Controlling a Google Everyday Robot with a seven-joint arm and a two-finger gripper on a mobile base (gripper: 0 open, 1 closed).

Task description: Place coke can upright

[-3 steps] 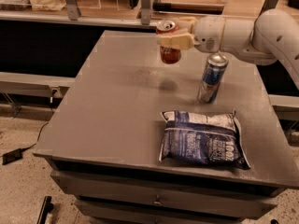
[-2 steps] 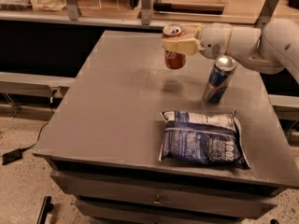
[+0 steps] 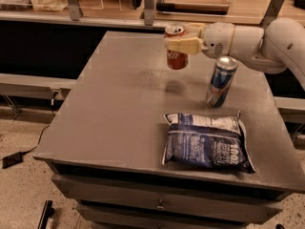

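Grey table (image 3: 119, 109): the flat top fills most of your view, with drawer fronts (image 3: 143, 192) below its near edge.

White arm (image 3: 286, 42): it comes in from the right edge and reaches leftward over the far right part of the table top.

Blue snack bag (image 3: 205, 142): it lies flat on the near right part of the table and is sealed and puffed. It is just in front of the blue-and-silver can, close to it.

Blue-and-silver can (image 3: 220, 82): a tall slim can, standing on the table right of centre, between the bag and the arm, and leaning slightly. It is just below the arm's wrist, and you cannot tell whether they touch.

Gripper (image 3: 175, 44): it sits at the arm's left end, over the far middle of the table. Its beige fingers (image 3: 183, 45) are clamped across a can from the right, at the upper half of the can's body.

Coke can (image 3: 177, 60): red and short, pinched in the gripper. It is upright, with its silver top and tab facing up. Its base hangs clear of the table top, and you can see its shadow (image 3: 174, 86) on the surface below it. It is left of the blue-and-silver can, near it but not touching.

Floor, left: a small black object (image 3: 12, 159) with a thin cable running from it towards the table.
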